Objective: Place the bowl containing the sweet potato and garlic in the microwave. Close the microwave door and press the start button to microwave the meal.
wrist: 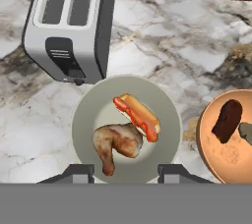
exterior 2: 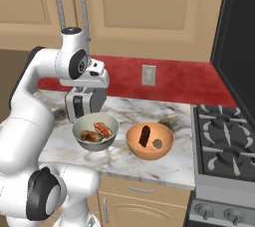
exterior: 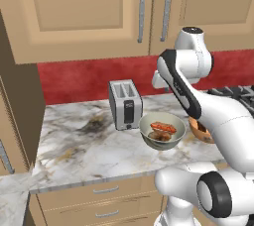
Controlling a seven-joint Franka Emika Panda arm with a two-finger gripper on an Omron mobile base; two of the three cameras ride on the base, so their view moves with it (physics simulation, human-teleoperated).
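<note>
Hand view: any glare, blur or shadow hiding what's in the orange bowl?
Hand view: sharp, no glare, but the frame edge crops the orange bowl, cutting the garlic; the sweet potato is clear. Right base view: the whole bowl shows, evenly lit, slightly soft. Left base view: the arm covers most of it.

Toaster point(wrist: 69, 26) beside grey-green bowl point(wrist: 86, 120)

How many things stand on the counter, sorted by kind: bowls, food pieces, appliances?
Bowls: 2, orange-brown bowl, grey-green bowl
Food pieces: 4, sweet potato, garlic, hot dog, chicken leg
Appliances: 1, toaster
Total: 7
</note>
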